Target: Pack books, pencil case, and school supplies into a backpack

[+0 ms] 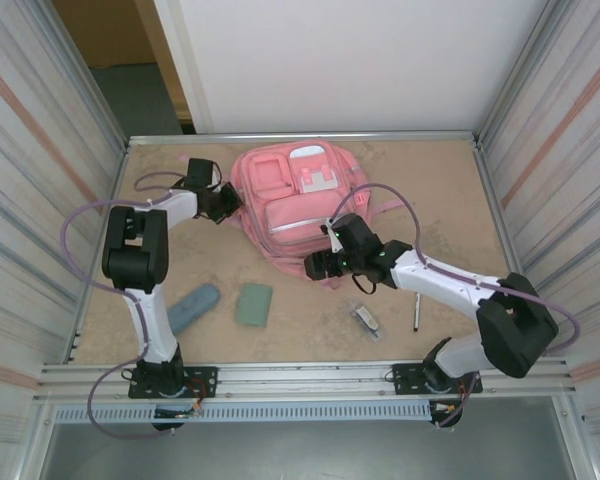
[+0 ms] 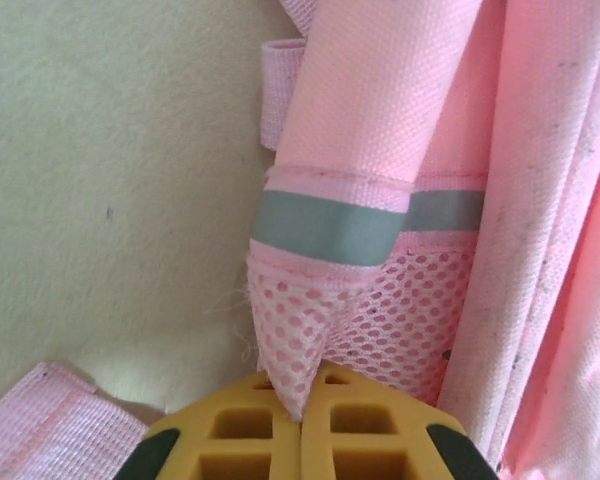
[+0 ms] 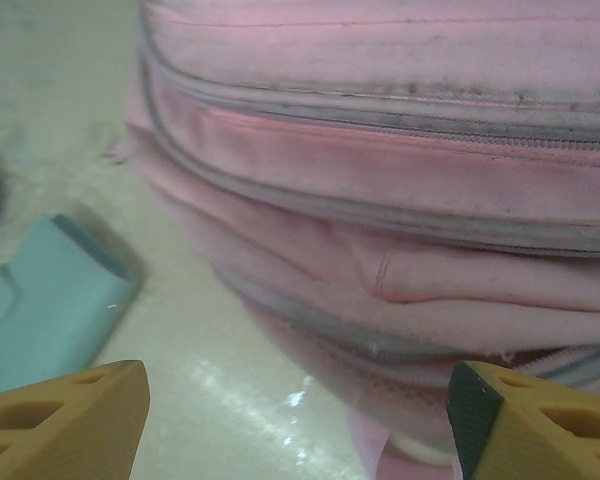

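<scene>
Pink mesh [image 2: 290, 330] at the left edge of the backpack [image 1: 295, 205] is pinched between the closed left jaws, just below a grey band [image 2: 325, 225]. The right jaws are held wide open with nothing between them, just off the backpack's near edge. The backpack is laid at the far middle of the table [image 1: 430, 190], with bare surface to its right. Along the near edge, the pencil case [image 1: 193, 306], the sage-green book [image 1: 253, 304], the clear-and-grey item [image 1: 364, 318] and the pen [image 1: 417, 312] are spread in a row.
</scene>
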